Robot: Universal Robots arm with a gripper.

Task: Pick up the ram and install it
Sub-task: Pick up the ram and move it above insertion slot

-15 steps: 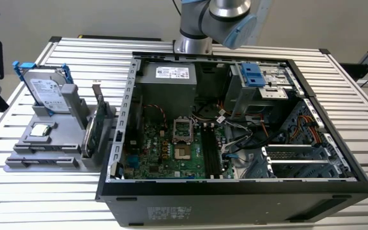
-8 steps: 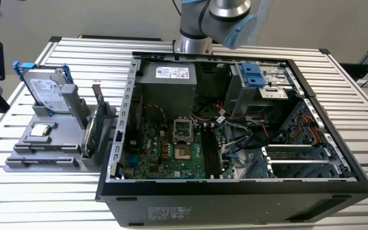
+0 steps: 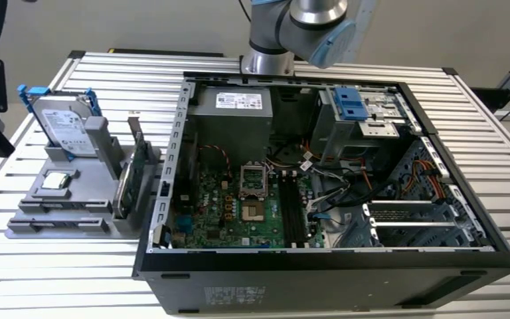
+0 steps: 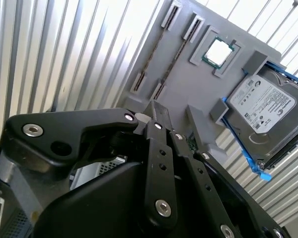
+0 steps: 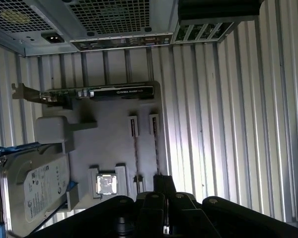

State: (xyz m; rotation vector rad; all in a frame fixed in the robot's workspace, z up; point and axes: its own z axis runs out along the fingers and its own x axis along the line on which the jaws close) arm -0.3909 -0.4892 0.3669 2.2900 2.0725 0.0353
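Jaws: closed, pads together, gripping nothing. Your gripper (image 5: pixel 164 181) hangs over the gray holder (image 5: pixel 109 148), and I judge it is clear of it.
Ram: the ram (image 5: pixel 156 148) stands on edge in a holder slot. Its near end is just past the jaw tips and it runs straight away from them. Nothing is touching it.
Twin: a second stick (image 5: pixel 135 148) sits parallel, just beside the ram, on the chip side.
Chip: the processor chip (image 5: pixel 107 185) lies flat in its pocket, off to the side of the jaws, beyond the twin.
Drive: the hard drive (image 5: pixel 35 193) is further out on that same side, well apart from the jaws.
Card: the circuit card (image 5: pixel 109 92) stands on edge across the holder, past the ram's far end.
Case: the computer case (image 3: pixel 326 266) lies beyond the card, side panel off, with the black slots (image 3: pixel 292 209) showing on the board.
Stage: my read is approach; the pick is not yet made.
Grip advice: open just wider than the stick's thickness. Centre over its mid-length, with the pads square to its flat faces. Come straight down and lift straight up.
Risk: the twin is close, so a wide opening or a sideways drift could clip it. An off-centre hold may let the thin stick tilt.
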